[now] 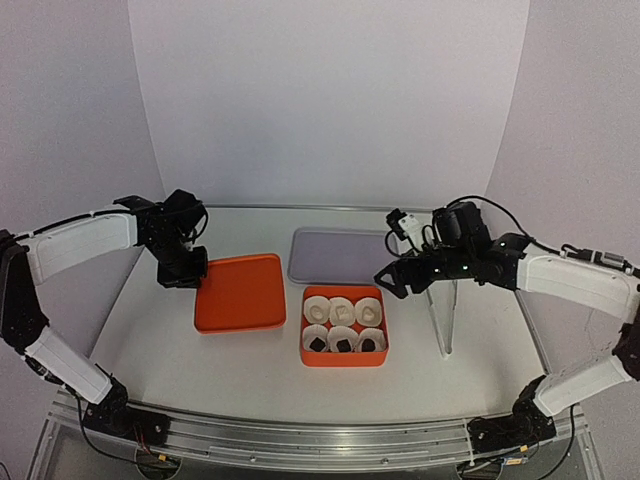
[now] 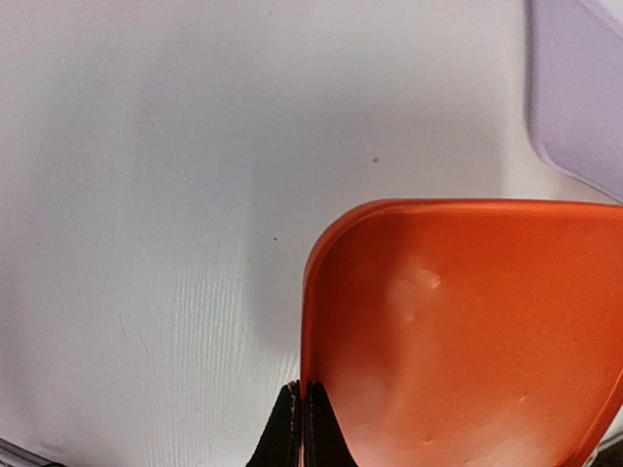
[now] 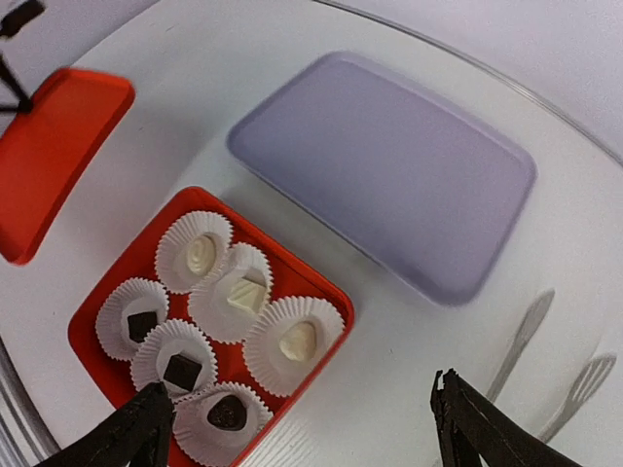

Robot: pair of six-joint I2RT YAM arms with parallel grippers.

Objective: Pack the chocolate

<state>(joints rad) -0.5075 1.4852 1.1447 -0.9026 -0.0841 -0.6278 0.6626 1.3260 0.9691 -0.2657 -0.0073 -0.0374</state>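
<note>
The chocolate sits in white paper cups inside an orange box [image 1: 343, 361]. In the right wrist view three cream pieces [image 3: 246, 293] fill one row and three dark pieces [image 3: 183, 371] the other. The box's flat orange lid [image 1: 240, 292] lies to its left. My left gripper [image 1: 185, 275] is shut on the lid's left rim. In the left wrist view the black fingertips [image 2: 303, 428] pinch the thin edge of the lid [image 2: 467, 331]. My right gripper [image 3: 300, 389] hangs open above the box's right end and holds nothing.
A lilac tray [image 1: 340, 255] lies behind the box, close to the lid's far corner [image 2: 584, 88]. A pair of metal tongs lies right of the box, under my right arm. The table's straight back edge runs behind the tray.
</note>
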